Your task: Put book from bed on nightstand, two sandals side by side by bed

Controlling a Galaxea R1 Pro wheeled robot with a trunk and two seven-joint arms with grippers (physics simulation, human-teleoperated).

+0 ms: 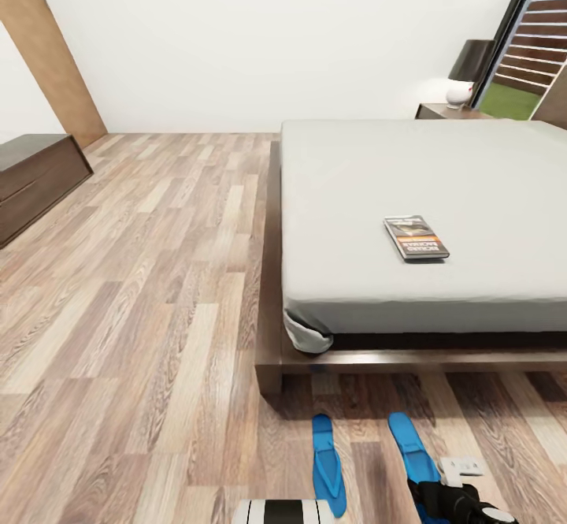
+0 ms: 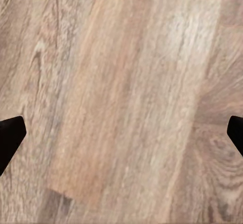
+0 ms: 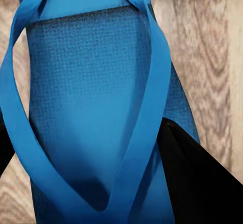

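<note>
The book (image 1: pixel 416 238) lies flat on the pale mattress of the bed (image 1: pixel 441 177), near its foot edge. Two blue sandals lie lengthwise on the wood floor just off the bed's foot. The left sandal (image 1: pixel 326 461) is free. My right gripper (image 1: pixel 453 500) is down on the right sandal (image 1: pixel 411 447). Up close, this sandal (image 3: pixel 96 92) sits between the dark fingers (image 3: pixel 197 183), which press its sides. My left gripper (image 2: pixel 121 133) hangs open over bare floor planks. A nightstand (image 1: pixel 450 112) stands beyond the bed's far right side.
A lamp (image 1: pixel 471 67) with a dark shade sits on the nightstand, beside a tall window (image 1: pixel 535 35). A long low dark-wood dresser (image 1: pixel 35 169) stands at the left wall. The bed's dark frame (image 1: pixel 272 272) juts out past the mattress. Wide floor stretches to the bed's left.
</note>
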